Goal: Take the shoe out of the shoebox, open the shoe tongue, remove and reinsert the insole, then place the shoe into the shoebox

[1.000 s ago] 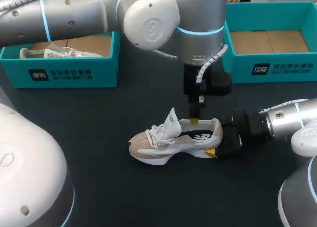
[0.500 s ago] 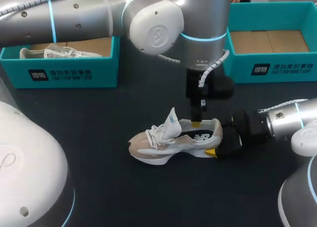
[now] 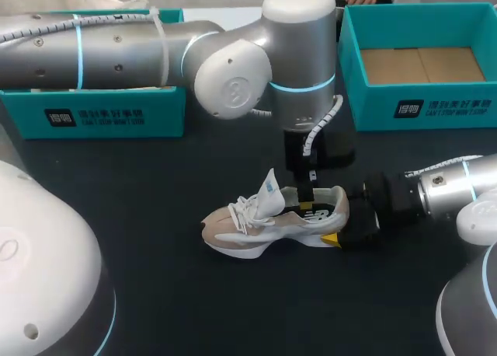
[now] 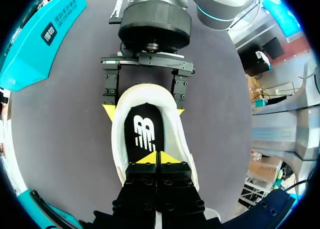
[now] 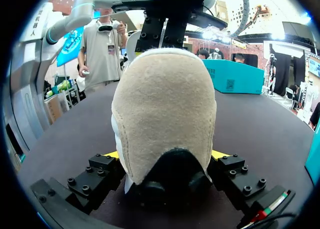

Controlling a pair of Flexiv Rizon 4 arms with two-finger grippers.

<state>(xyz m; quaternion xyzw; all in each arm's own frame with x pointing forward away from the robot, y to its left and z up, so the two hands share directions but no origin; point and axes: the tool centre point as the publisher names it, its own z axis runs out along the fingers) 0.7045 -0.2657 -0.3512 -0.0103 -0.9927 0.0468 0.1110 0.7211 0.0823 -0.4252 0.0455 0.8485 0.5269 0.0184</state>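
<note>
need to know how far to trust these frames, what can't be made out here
- Left box contents: head view, the left arm covers the inside.
- Whether the left tool pinches the insole: left wrist view, its shut tips hide the contact; head view, too small.
- Shoe front: right wrist view, its own heel blocks it.
</note>
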